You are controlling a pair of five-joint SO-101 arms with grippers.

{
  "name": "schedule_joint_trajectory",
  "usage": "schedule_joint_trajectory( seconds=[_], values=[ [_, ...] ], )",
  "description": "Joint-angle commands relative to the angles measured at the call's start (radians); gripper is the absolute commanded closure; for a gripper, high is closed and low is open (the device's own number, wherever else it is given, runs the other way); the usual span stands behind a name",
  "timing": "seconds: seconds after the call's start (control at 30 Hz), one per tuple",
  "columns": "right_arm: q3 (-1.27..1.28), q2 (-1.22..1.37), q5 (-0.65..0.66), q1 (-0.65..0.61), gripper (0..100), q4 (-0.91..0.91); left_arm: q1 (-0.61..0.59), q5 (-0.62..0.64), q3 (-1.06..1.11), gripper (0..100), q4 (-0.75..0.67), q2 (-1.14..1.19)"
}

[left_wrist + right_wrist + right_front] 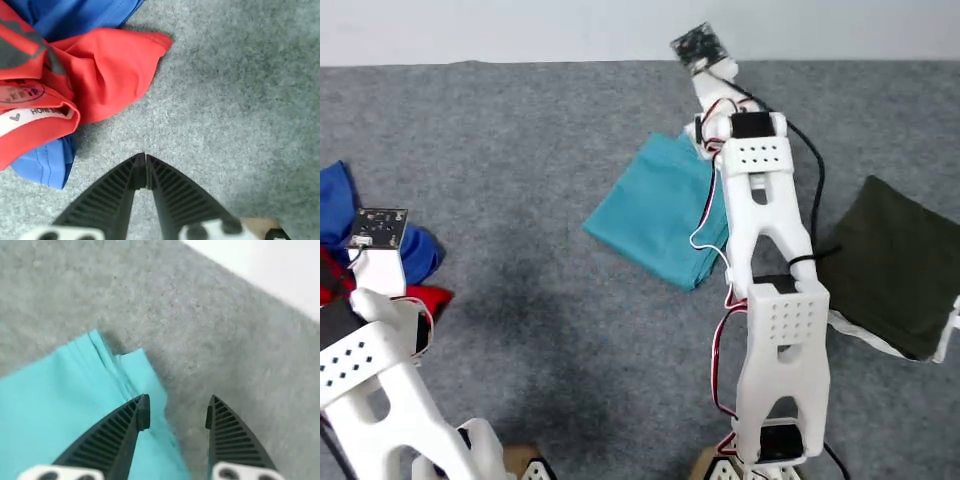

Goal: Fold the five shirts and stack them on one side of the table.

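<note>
I have the right gripper [177, 412] spread apart straddling the teal shirt's [60, 400] edge, the left gripper [145, 165] closed empty near the red shirt [110, 70].

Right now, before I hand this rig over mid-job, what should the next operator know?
Left gripper: shut, empty, over the gray mat beside the red shirt.
Right gripper: open, astride the folded teal shirt's edge at mid-table.
Done: teal shirt folded; dark green shirt folded at the right, with a white cloth showing beneath it.
To do: red shirt and blue shirt lie crumpled together at the left edge; teal shirt not yet stacked.
</note>
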Motion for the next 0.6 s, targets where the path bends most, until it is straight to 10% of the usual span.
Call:
schedule_joint_trajectory(
  seconds=[0.0,0.57],
  values=[
    [-0.006,-0.119,-0.138,-0.005,84.0,0.111,0.003,-0.009,-0.015,99,-0.02,-0.02],
    [-0.005,-0.14,-0.605,-0.111,94.2,0.547,0.005,-0.009,-0.015,99,-0.02,-0.02]
  ],
)
